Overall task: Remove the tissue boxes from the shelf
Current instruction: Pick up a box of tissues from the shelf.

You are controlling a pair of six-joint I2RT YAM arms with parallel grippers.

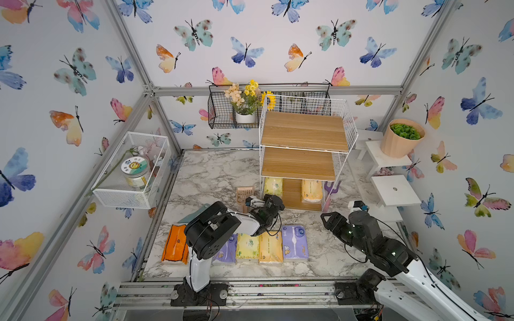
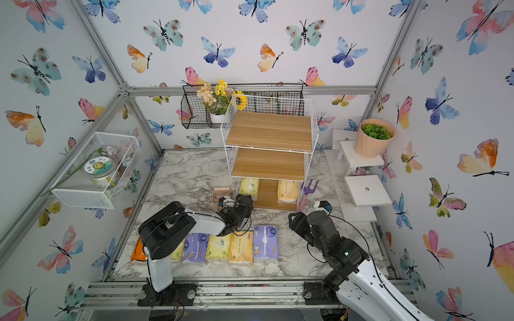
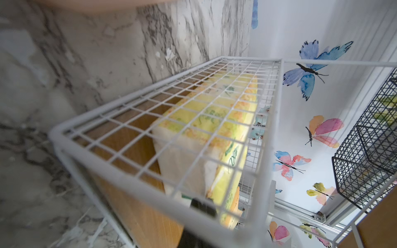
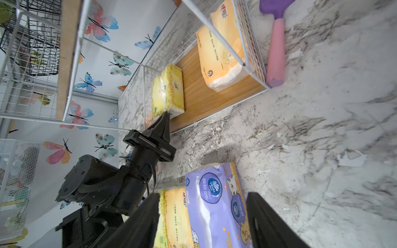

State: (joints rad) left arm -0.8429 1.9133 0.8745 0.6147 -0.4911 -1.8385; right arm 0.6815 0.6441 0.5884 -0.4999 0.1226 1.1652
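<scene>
Locate the yellow-green pack on the bottom tier of the shelf, at the centre of both top views. A light orange pack lies apart from it, to its right on the same tier. The left gripper is clenched, with its tips touching the yellow-green pack's near end. You cannot tell whether wrapper is pinched. The right gripper is spread and grasps nothing. It is above and to the right of the purple pack on the marble table, at lower centre.

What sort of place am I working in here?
Probably a staged robot test cell dressed as a home corner, not a real room: an aluminium frame holds butterfly-paper walls, the tabletop is marble-look, and the left arm and right arm are mounted on a front rail.
</scene>
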